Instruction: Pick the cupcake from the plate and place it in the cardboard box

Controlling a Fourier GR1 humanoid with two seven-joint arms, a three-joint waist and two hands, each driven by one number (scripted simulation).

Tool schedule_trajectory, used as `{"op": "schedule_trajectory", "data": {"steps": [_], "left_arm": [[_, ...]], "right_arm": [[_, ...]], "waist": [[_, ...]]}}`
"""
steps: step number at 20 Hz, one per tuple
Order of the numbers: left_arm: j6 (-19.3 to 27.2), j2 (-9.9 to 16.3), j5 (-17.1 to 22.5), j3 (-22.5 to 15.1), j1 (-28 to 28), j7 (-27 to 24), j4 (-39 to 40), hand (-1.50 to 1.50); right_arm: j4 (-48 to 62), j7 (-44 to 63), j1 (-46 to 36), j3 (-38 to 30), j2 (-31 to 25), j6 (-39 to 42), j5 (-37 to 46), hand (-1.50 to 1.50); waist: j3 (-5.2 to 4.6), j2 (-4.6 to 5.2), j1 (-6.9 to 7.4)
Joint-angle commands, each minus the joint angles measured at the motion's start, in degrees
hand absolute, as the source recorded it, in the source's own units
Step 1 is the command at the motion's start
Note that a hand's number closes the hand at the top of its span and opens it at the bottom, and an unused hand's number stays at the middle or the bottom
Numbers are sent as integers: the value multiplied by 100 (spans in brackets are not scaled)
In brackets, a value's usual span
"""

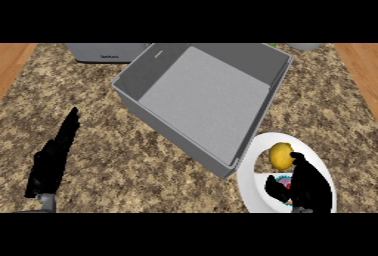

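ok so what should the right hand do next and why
Probably close the right hand round the cupcake: it sits on the plate with fingers and thumb flanking it, not yet lifted. The grey box waits beside the plate.

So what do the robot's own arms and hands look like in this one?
Both hands are plain black: the left hand appears as a long, narrow dark shape, the right hand as a broader one with separate fingers. A short grey forearm stub shows below the left. No cables or markings visible.
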Motion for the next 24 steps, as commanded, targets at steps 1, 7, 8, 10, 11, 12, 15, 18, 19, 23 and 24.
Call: {"op": "schedule_trajectory", "data": {"steps": [1,7,8,10,11,12,15,18,19,23,24], "left_arm": [[-55,-48,-52,112,-54,-295,327,0],[-63,-152,-120,-216,-295,-116,108,0],[-107,-123,-69,-172,-237,-162,152,0],[-115,-125,-91,-203,-356,-27,103,0],[-26,-172,-140,-184,-418,-75,205,0],[38,-200,-208,-193,-530,-90,277,0],[-7,-242,-181,-254,-170,-208,191,0],[-113,-65,-103,-74,-380,97,68,0],[-30,-198,-186,-157,-389,-30,237,0],[-34,-131,-90,28,-456,-22,288,0],[-117,-151,-38,-6,-331,-47,349,0]], "right_arm": [[111,227,-315,-7,-89,36,492,150],[749,-3055,-1493,211,-1935,1086,-449,150],[905,-3512,-1579,165,-2104,1062,-582,150],[1293,-4286,-2029,-140,-2501,1100,-845,150],[1590,-4707,-2203,-224,-2613,992,-912,150],[1872,-5037,-2472,-329,-2757,1052,-998,150],[2770,-6068,-2999,-686,-3094,694,-1072,150],[3958,-6583,-3715,-751,-2820,171,-864,150],[4068,-6805,-3886,-926,-2852,138,-1012,150],[3999,-7485,-4367,-1376,-2549,632,-2024,150],[3953,-7788,-4247,-1431,-2452,505,-2167,150]], "waist": [[33,29,8],[64,170,491],[66,177,505],[72,170,461],[67,178,414],[61,175,378],[53,123,358],[50,103,295],[46,93,230],[44,76,198],[44,67,154]]}}
